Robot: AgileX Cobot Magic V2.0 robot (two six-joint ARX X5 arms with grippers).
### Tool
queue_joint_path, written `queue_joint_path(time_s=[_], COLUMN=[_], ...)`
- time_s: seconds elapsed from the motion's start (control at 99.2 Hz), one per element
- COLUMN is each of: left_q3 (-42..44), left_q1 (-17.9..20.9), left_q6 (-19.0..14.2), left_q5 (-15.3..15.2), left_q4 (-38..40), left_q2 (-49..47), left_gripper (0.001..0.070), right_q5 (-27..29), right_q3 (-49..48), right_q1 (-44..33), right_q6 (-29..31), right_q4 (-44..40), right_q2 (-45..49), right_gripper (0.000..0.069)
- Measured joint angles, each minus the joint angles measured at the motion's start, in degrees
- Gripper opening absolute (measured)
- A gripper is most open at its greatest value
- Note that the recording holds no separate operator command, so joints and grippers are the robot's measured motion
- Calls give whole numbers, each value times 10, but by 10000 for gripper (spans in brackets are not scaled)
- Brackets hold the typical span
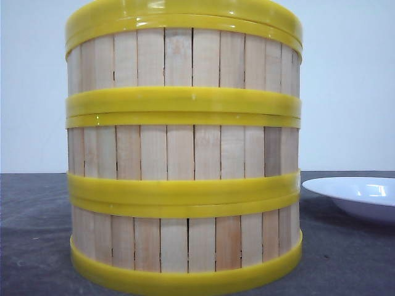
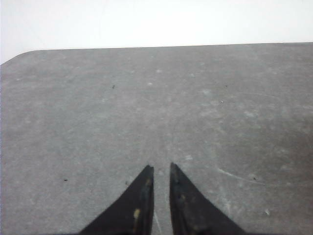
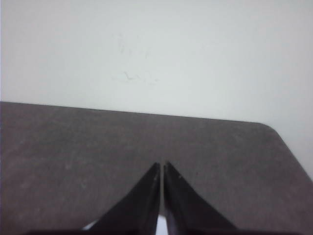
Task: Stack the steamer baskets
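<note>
1. Three steamer baskets (image 1: 184, 154) were seen in the front view stacked one on another in a single upright column, close to the camera and filling most of the picture.
2. The stack was stood on the dark grey counter (image 1: 34, 240), with the yellow bottom rim of the lowest basket resting on the surface.
3. Walls of pale vertical wooden slats were shown on each basket, and thick yellow rims were seen where the baskets met; the rims were lined up with no visible offset.
4. The top of the stack was cut off by the upper edge of the front view, so what lay on the uppermost rim could not be told.
5. A white plate (image 1: 358, 196) was seen on the counter to the right of the stack, apart from it and partly cut off by the edge of the picture.
6. A plain white wall was seen behind the stack.
7. The left gripper (image 2: 162, 169) was seen over bare counter in the left wrist view; its jaws were held slightly apart with a narrow gap at the tips, and nothing was held between them.
8. The right gripper (image 3: 162, 164) was seen over the counter and part of the white plate in the right wrist view; its jaws were brought together at the tips, with nothing between them.
</note>
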Motion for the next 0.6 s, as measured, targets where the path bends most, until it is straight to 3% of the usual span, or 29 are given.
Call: queue_joint_path(time_s=[0.222,0.595], left_q3=[0,0], left_q1=[0,0], left_q6=[0,0], left_q5=[0,0], left_q4=[0,0], left_q2=[0,0], left_gripper=[32,32], right_q5=[-6,-61], right_q3=[-137,-245], right_q1=[-18,-34], right_q6=[0,0], right_q4=[19,19], right_q2=[-117,-236], right_gripper=[8,8])
